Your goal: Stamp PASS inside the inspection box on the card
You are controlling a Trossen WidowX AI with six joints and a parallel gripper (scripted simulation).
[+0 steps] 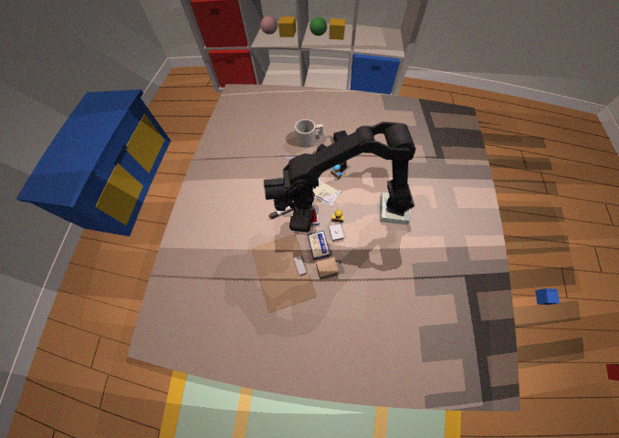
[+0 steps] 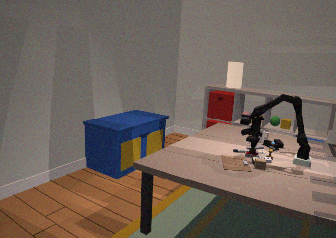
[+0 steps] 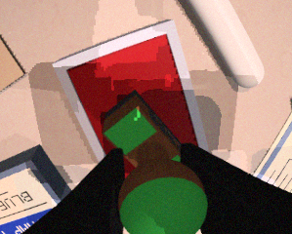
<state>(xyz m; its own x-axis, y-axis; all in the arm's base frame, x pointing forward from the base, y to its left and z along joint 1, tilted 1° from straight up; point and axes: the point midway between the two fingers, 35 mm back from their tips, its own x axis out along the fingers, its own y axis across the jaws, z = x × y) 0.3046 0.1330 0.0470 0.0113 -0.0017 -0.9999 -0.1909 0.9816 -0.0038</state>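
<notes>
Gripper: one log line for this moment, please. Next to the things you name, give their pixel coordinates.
gripper (image 1: 304, 229) (image 2: 252, 148) (image 3: 152, 155): shut on stamp (image 3: 162, 202) | stamp: over red pad (image 3: 131, 58), contact unclear | blue pad (image 1: 319, 245) (image 3: 14, 187): beside

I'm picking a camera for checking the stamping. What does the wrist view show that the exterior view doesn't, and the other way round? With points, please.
Only the wrist view: the word BLUE on the pad box's label (image 3: 11, 200), and the stamp's green-topped handle (image 3: 162, 205) between the gripper's (image 3: 152, 151) fingers.

Only the exterior view: the blue cabinet (image 2: 101, 148), the lamp (image 2: 235, 75) and the green ball (image 2: 274, 121).

Both: the red ink pad (image 3: 131, 63) (image 2: 252, 153) under the gripper (image 2: 253, 148).
</notes>
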